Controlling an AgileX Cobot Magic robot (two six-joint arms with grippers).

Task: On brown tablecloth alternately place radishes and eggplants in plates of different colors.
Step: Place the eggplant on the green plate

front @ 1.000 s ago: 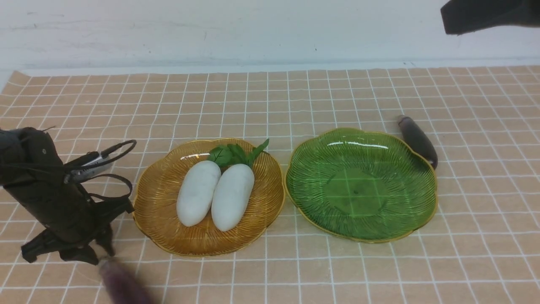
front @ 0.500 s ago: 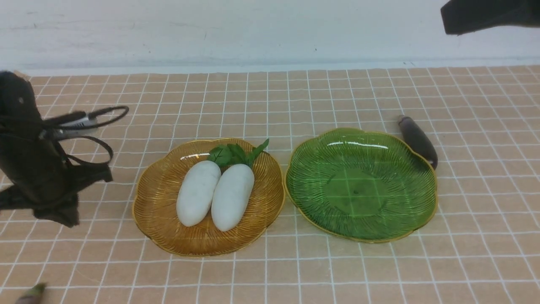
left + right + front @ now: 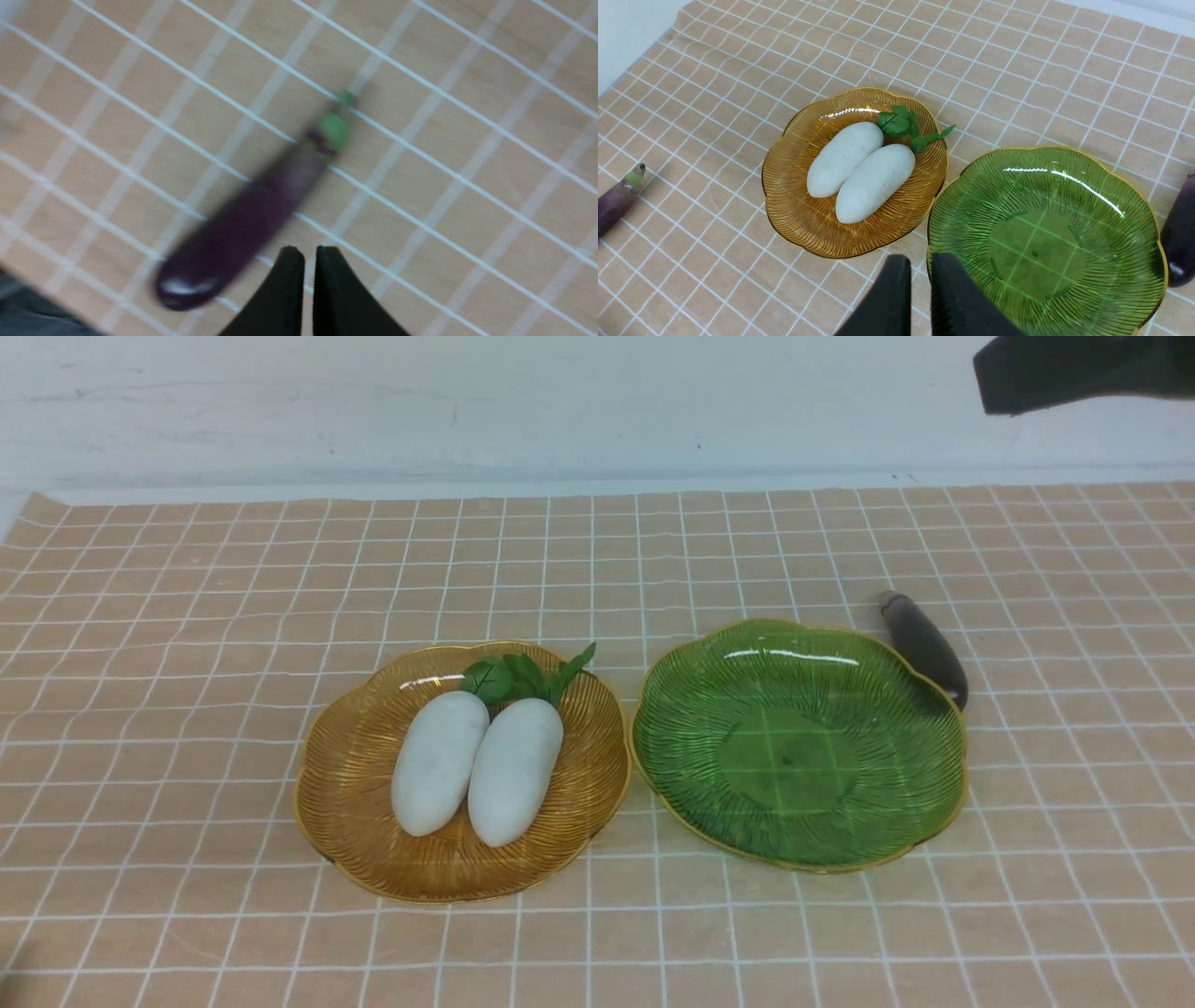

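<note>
Two white radishes lie side by side in the amber plate on the brown tablecloth. The green plate beside it holds nothing. One dark purple eggplant lies on the cloth at the green plate's far right rim. The other eggplant lies blurred on the cloth just beyond my left gripper, which is shut and empty above it. It also shows in the right wrist view, far left of the amber plate. My right gripper is shut and empty, high above the table, to the right of the plates.
Part of my right arm hangs dark at the top right of the front view. A white wall runs along the cloth's far edge. My left arm does not show in the front view.
My left arm rose and left the front view to the left. The eggplant near the front left slid left and out of the front view. The right arm has not moved.
</note>
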